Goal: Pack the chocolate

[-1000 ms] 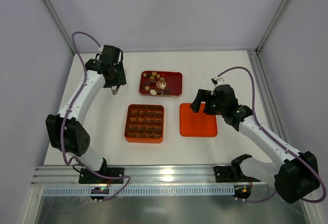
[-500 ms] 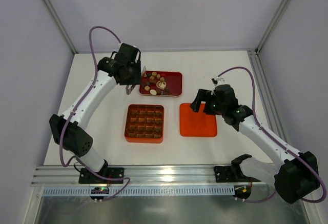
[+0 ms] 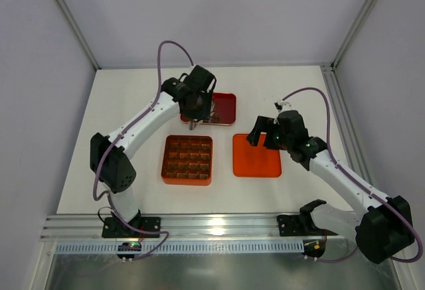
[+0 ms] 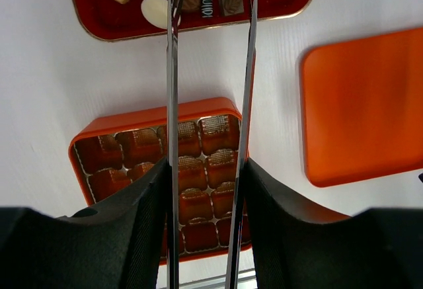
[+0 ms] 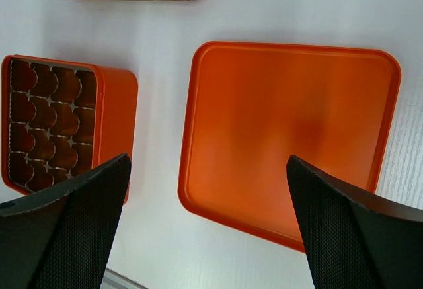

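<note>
The chocolate (image 3: 211,109) lies as several small brown and cream pieces (image 4: 158,11) in a red tray (image 3: 227,107) at the back of the table. My left gripper (image 3: 197,101) hangs over the tray's left part. Its jaws (image 4: 206,170) are shut on a pair of metal tweezers (image 4: 173,71), whose thin arms reach out over the pieces; the tips are cut off by the top of the frame. An orange box (image 3: 187,159) with a grid of brown cups sits below it. My right gripper (image 5: 208,170) is open above the flat orange lid (image 5: 291,137).
The lid (image 3: 256,155) lies flat just right of the box. A metal rail (image 3: 219,227) runs along the near edge, where both arm bases stand. Walls and frame posts close in the table's left, right and back.
My left arm has swung right from just left of the red tray to above it, with the tweezers in its jaws. The right arm has not moved.
</note>
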